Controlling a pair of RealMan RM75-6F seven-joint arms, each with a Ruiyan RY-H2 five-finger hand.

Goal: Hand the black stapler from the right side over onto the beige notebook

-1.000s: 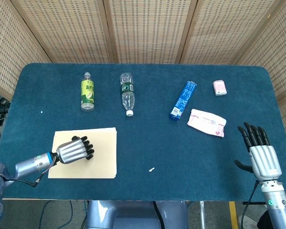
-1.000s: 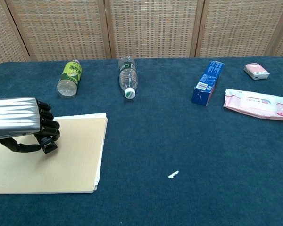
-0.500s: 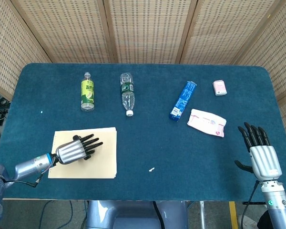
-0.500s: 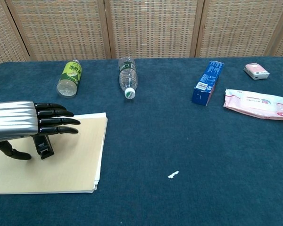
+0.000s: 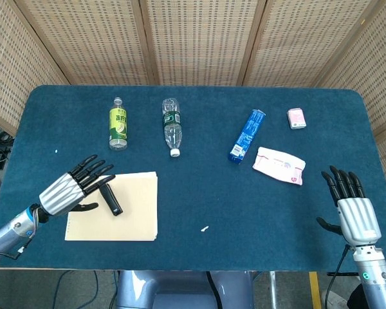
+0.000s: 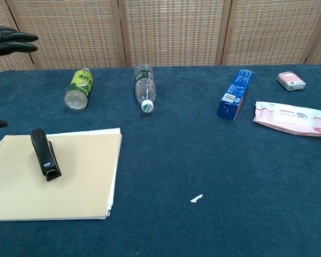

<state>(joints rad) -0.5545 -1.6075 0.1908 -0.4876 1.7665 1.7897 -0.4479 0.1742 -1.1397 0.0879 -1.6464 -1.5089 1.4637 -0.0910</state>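
Note:
The black stapler (image 5: 111, 199) (image 6: 44, 154) lies flat on the beige notebook (image 5: 135, 215) (image 6: 80, 182) at the front left of the table. My left hand (image 5: 71, 188) hovers above and to the left of it, fingers spread, holding nothing; in the chest view only its fingertips (image 6: 10, 42) show at the top left corner. My right hand (image 5: 351, 205) hovers above the front right edge of the table, fingers straight and apart, empty. The chest view does not show it.
Along the back lie a green-labelled bottle (image 5: 118, 123) (image 6: 77, 89), a clear bottle (image 5: 172, 125) (image 6: 144, 87), a blue box (image 5: 247, 134) (image 6: 235, 93), a pink wipes pack (image 5: 280, 165) (image 6: 291, 118) and a small pink packet (image 5: 296, 118) (image 6: 290, 80). A white scrap (image 5: 204, 228) (image 6: 196, 198) lies mid-front.
My left hand opened its fingers, let go of the stapler on the notebook, then lifted away up and to the left. The right hand has not moved.

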